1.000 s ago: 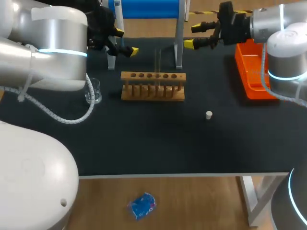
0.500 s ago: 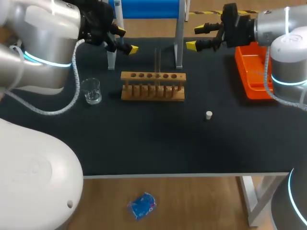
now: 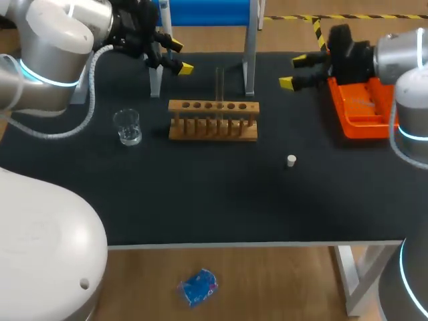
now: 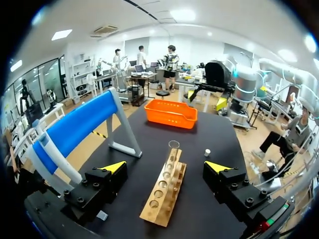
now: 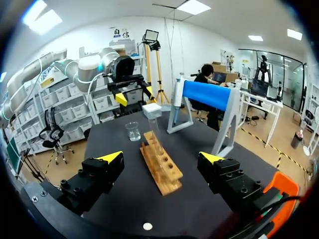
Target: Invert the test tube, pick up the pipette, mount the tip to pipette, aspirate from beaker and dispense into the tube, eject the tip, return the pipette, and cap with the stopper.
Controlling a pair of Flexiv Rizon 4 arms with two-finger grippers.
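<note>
The dark bench [image 3: 200,200] carries a wooden rack [image 3: 212,128] near its middle, the row of holes running from our left to our right. A glass beaker [image 3: 127,127] stands apart from the rack on our left. A small white stopper [image 3: 291,160] lies in front of the rack and to the right, touching nothing. An orange tray [image 3: 361,110] lies at the bench's right edge. Behind the rack a blue stand [image 3: 207,12] rises on grey legs, one behind the rack's right end and the other just past its left end.

The test tube [image 3: 219,90] stands in one of the rack's middle holes, its long axis upright and its open mouth pointing up.

Our left arm [image 3: 53,47] holds its jaws apart just beside the stand's left leg, behind and left of the rack. Our right arm [image 3: 401,57] holds its jaws apart too, just left of the tray — behind and right of the rack. Both are well apart from the test tube.
</note>
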